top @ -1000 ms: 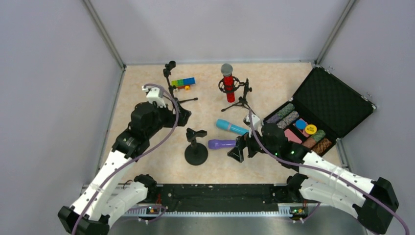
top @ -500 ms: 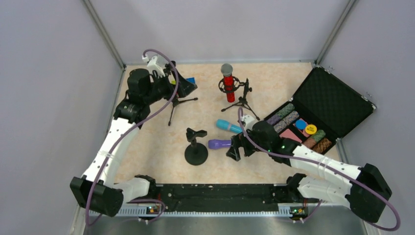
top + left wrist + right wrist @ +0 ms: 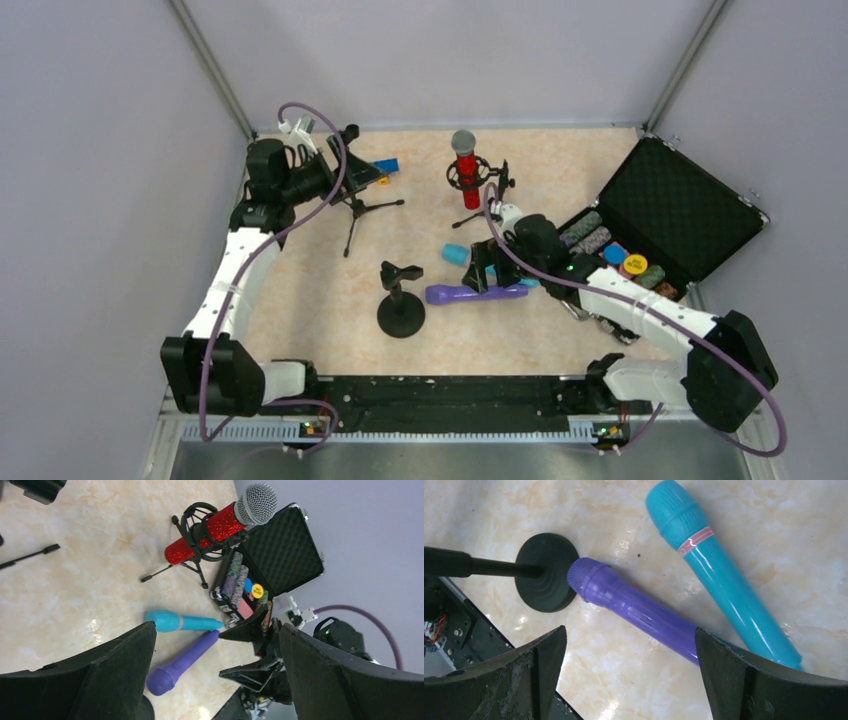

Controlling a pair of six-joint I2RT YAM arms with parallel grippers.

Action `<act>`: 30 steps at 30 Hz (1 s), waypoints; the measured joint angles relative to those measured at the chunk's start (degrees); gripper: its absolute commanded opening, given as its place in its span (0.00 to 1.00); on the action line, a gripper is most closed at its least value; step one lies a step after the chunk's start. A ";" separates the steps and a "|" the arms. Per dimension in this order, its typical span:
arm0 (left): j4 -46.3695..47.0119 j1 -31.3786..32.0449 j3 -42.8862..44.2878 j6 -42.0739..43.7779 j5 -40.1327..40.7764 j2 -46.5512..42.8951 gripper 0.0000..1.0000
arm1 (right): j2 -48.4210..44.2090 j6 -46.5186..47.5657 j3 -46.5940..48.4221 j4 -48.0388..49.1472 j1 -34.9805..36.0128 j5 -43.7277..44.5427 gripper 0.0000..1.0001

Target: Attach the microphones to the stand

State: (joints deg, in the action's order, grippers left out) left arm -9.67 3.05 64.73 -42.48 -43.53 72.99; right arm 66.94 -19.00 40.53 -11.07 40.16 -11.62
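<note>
Purple mic (image 3: 639,612): flat on the table, head just beside the foot of the round-base stand (image 3: 401,300). Not attached.
Blue mic (image 3: 719,575): flat too, beside the purple one, the two meeting near their tails. Not attached.
Red mic (image 3: 464,160): already upright in the far tripod stand (image 3: 488,205).

Change over the last second: right gripper (image 3: 478,270) has shifted from the purple mic's tail to a spot over both loose mics. Its fingers are spread wide and hold nothing; the purple mic lies under the gap in the wrist view. Neither mic looks displaced. Reads as lining up for a pick, most likely the blue one, grasp not yet begun.

Left gripper (image 3: 365,175) has moved toward the far edge, to the empty tripod stand (image 3: 350,190) at far left. Fingers apart, nothing between them. Probably there to steady that stand.

So one of three done, two left.

Surface: beige marbled table (image 3: 300,290), glossy. Open black case (image 3: 690,200) of chips (image 3: 590,238) at right; toy blocks (image 3: 386,166) at the far edge. Plain pale walls (image 3: 450,60) on three sides.
</note>
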 measured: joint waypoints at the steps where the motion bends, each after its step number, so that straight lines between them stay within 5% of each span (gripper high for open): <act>1: -1.07 0.00 0.24 1.25 0.59 -0.46 0.99 | 0.81 0.04 0.39 -0.07 -1.36 0.28 0.95; 11: -5.25 -0.17 0.48 10.80 7.54 -7.13 0.99 | 7.85 3.56 7.06 -1.99 -2.60 -1.64 0.95; 30: -2.43 -0.55 -1.75 12.20 6.21 -9.38 0.99 | 7.19 7.78 6.75 -1.29 -3.37 0.85 0.95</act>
State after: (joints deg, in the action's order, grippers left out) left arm -12.10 2.50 62.98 -30.28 -37.32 63.61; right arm 74.13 -11.22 47.29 -12.36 36.80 -10.76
